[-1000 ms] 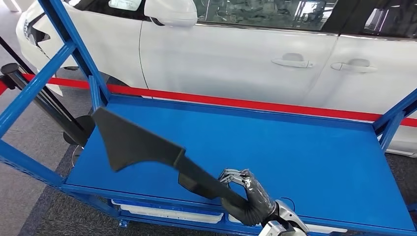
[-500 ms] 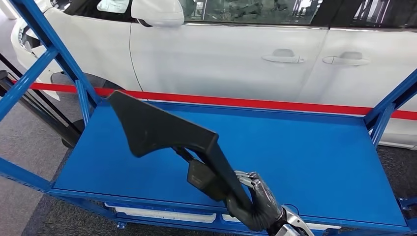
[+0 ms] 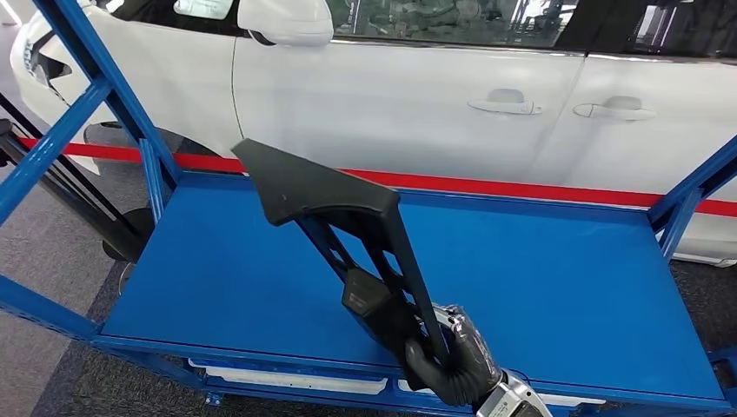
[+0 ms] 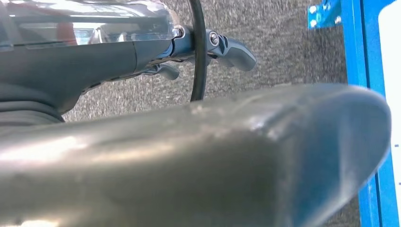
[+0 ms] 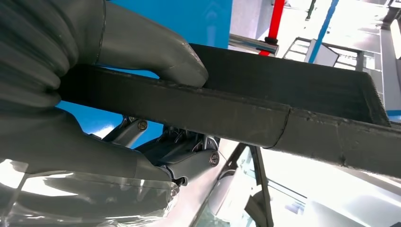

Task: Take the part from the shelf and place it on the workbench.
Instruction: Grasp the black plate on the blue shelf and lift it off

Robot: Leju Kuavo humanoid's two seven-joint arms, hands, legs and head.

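One robot hand, the right, enters from the lower edge of the head view and is clamped around the narrow lower end of the dark part. The right wrist view confirms it: thumb pressed on one face of the part, fingers wrapped beneath. The part stands tilted, wide end uppermost, above the blue bench, clear of the surface. A white car stands behind. The left robot hand hangs over carpet, fingers curled, holding nothing.
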